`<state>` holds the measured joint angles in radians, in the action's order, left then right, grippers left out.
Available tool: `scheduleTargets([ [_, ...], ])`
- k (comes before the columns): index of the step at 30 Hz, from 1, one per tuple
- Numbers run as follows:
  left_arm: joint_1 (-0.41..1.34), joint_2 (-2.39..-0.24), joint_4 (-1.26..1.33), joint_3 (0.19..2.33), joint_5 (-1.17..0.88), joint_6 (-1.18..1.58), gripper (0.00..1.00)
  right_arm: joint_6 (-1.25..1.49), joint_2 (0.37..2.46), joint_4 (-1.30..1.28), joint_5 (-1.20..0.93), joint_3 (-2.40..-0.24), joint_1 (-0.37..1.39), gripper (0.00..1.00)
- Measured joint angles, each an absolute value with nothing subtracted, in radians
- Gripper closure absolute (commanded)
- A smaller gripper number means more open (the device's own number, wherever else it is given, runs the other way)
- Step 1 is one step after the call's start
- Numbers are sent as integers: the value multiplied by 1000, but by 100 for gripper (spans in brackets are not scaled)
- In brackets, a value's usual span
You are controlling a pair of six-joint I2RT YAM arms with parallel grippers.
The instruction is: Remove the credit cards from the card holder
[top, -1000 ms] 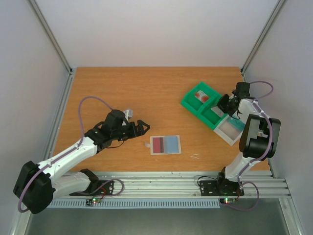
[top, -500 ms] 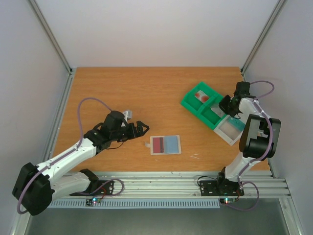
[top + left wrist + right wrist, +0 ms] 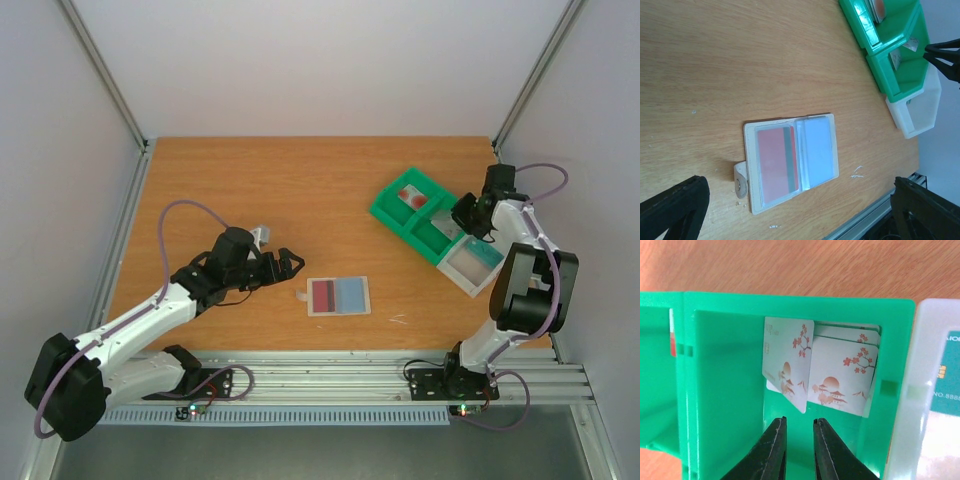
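Right gripper (image 3: 800, 421) only slightly apart, nothing between the fingers. It sits above the middle compartment of the green tray (image 3: 725, 390), just short of the white blossom cards (image 3: 840, 375) at the far wall, not touching them. Left gripper (image 3: 292, 261) spread wide, empty, above the surface (image 3: 715, 60) left of the holder (image 3: 751, 170). Holder lies open and flat, red card (image 3: 774, 165) and blue card (image 3: 816, 152) in its sleeves, tab toward the left gripper.

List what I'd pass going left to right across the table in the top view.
left gripper → card holder → green tray → white bin
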<state>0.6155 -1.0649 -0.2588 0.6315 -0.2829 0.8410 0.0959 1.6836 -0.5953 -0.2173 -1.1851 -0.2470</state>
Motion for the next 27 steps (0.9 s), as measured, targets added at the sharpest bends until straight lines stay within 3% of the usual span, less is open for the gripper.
scheduleTargets([
  [7,616,-1065,-259,630,-297,841,1,112,1617,-651,-218,-1185,-236,79],
  [16,616,-1065,-266,624,-313,844,1,95,1599,-651,-230,-1194,-225,98],
  [27,616,-1057,-280,624,-320,848,1,83,1734,-645,-192,-1230,-224,99],
])
